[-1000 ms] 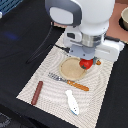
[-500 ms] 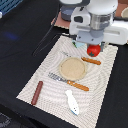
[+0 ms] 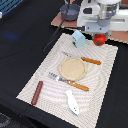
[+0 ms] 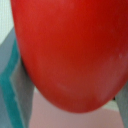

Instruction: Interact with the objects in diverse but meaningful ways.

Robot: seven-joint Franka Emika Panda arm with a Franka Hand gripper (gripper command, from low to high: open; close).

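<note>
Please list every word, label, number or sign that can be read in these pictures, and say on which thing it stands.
None can be read. The light blue carton block, red tomato ball, plate and striped mat show no lettering. The wrist view shows only the ball's plain red surface.

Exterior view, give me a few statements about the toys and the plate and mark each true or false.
1. The red tomato-like ball is at the gripper, at the far edge of the striped placemat. True.
2. The round tan plate has the brown sausage-like stick on it. False: the plate holds nothing; the brown sausage-like stick lies near the mat's near corner on the exterior view's left.
3. The light blue carton-shaped block stands toward the exterior view's left of the ball. True.
4. The white-and-blue fish-like piece lies between the plate and the carton. False: it lies on the near side of the plate, away from the carton.
5. The wrist view is mostly filled by the red ball. True.
</note>
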